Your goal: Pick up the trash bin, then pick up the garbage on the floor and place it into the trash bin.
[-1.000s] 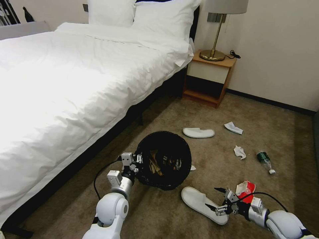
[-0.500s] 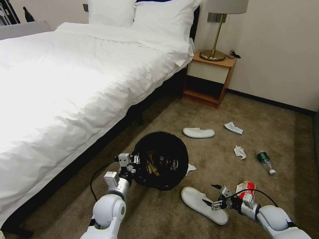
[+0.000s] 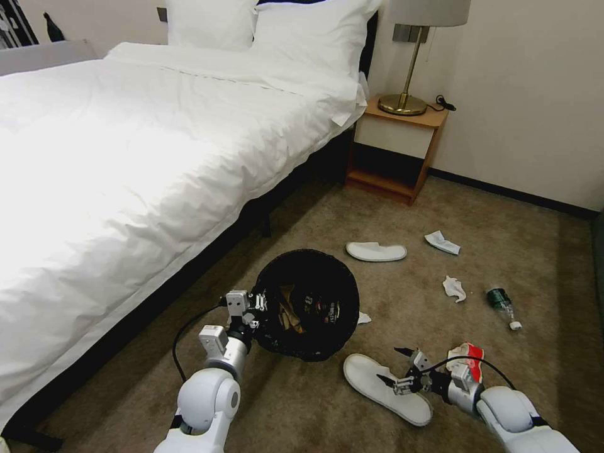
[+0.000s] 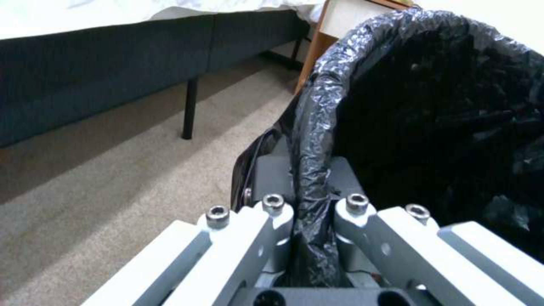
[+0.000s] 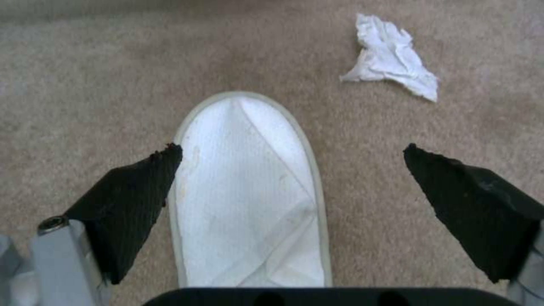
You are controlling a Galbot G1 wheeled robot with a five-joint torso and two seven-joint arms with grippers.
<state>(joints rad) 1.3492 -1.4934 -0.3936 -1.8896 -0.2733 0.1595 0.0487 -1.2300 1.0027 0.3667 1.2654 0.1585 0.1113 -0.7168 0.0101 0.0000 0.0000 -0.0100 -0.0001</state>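
- Right gripper (image 3: 395,368) — jaws spread wide, empty — hangs over the near slipper (image 3: 385,387), whose length runs straight away from it.
- Left gripper (image 4: 310,212) is clamped on the bin (image 3: 308,303) rim.

Tan carpet floor (image 3: 516,239) with stuff scattered lower right of the frame: one white slipper (image 3: 387,388) near the bottom, another slipper (image 3: 375,251) mid-frame, two crumpled tissues (image 3: 453,287), a green bottle (image 3: 501,304), and a red packet (image 3: 469,357).
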